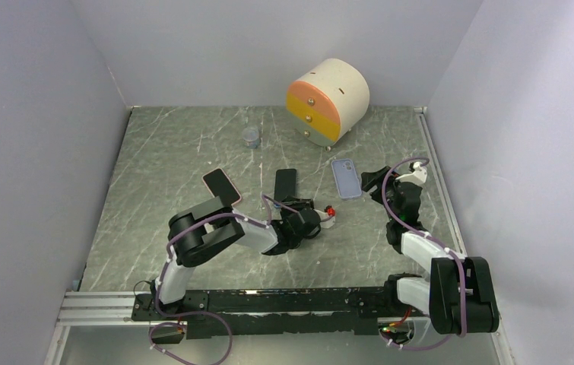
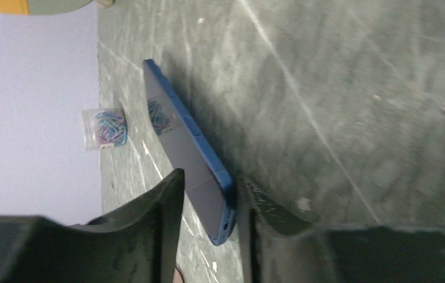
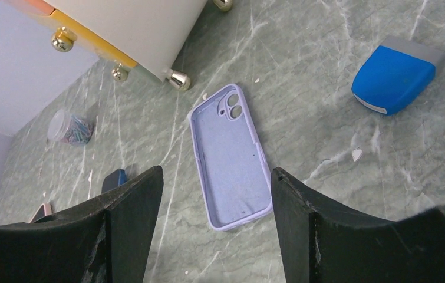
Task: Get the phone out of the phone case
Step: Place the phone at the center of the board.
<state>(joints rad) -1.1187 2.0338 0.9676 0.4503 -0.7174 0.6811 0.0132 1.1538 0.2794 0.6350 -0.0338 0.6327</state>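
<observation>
The separation looks done. The lavender silicone phone case [image 3: 230, 156] lies alone on the grey marbled counter [image 1: 162, 152], hollow side up and empty, with its camera cut-out toward the top of the right wrist view. The dark blue phone [image 2: 178, 130] sits well apart from it, left of centre in the overhead view.

The left gripper [image 2: 209, 180] has the phone's near end between its fingers [image 2: 161, 212], with little room on either side. The right-hand one seems to touch the blue edge, but I cannot tell whether they are truly pinching. The right gripper [image 3: 217, 172] hovers just to the right of the case with its fingers spread wide, holding nothing.

By my reading, what remains is to leave the phone at rest. That calls for opening the left fingers and backing straight off, so the phone is not dragged.

Room is fair:
- The cream round drawer cabinet [image 1: 328, 99] stands just above the case.
- A clear cup of paper clips [image 1: 250, 137] sits above the phone.
- A pink-edged phone [image 1: 221, 185] lies to its left.
- The lower middle of the counter is open for withdrawal.
- Walls close off the left, top and right.
</observation>
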